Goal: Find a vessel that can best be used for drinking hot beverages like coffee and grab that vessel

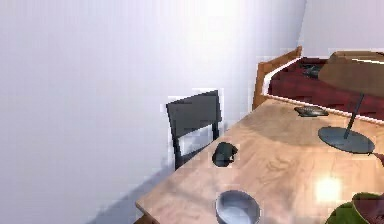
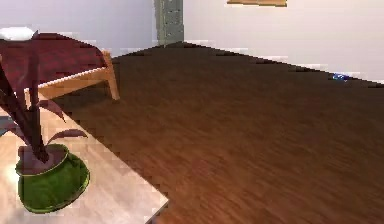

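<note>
In the forward view you are looking down across a wooden table [image 1: 285, 170] that is taking up the lower right. Nearest you, at about six o'clock, a round grey-blue vessel [image 1: 238, 207] is sitting on the tabletop close to the near edge with its open top facing up. This looks like a bowl, though you cannot tell whether it has a handle. At five o'clock the leaves of a potted plant [image 1: 365, 213] are poking into the corner. Farther up the table, near the centre, a small dark mug, the likeliest drinking vessel, is lying by the left edge, and a dark chair [image 1: 193, 120] is standing just behind it against the pale wall [image 1: 80, 100]. At three o'clock a lamp [image 1: 346, 140] is resting on its round dark base, with a small flat dark item [image 1: 310, 111] lying just beyond it. At one o'clock a bed [image 1: 300, 78] with a wooden frame and dark red cover is standing behind the table. In the arm side view the plant's green pot [image 2: 52, 180] is sitting on the table corner at seven o'clock, the bed is lying at ten o'clock with a white pillow [image 2: 15, 33] on it, and dark wood floor [image 2: 240, 140] is stretching away to a grey-green door [image 2: 170, 20] at twelve o'clock. How the jaws are standing you cannot tell.
</note>
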Controlling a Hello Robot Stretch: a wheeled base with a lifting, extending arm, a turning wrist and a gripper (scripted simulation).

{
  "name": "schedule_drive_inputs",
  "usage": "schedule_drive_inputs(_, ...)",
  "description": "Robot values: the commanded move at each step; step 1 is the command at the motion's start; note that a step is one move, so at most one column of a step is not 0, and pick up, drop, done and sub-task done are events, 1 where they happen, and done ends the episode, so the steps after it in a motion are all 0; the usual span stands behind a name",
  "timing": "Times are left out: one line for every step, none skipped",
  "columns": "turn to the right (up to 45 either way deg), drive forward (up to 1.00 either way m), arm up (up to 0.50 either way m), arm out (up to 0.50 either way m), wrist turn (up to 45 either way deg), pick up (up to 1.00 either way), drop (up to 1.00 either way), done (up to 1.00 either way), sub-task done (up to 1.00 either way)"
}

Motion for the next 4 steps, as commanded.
schedule_drive_inputs(-45.0, 0.00, 0.00, 0.00, 0.0, 0.00, 0.00, 0.00, 0.00)
schedule_drive_inputs(-33.0, 0.00, 0.00, 0.00, 0.0, 0.00, 0.00, 0.00, 0.00)
schedule_drive_inputs(45.0, 0.00, 0.00, 0.00, 0.0, 0.00, 0.00, 0.00, 0.00)
schedule_drive_inputs(24.0, 0.00, 0.00, 0.00, 0.0, 0.00, 0.00, 0.00, 0.00)
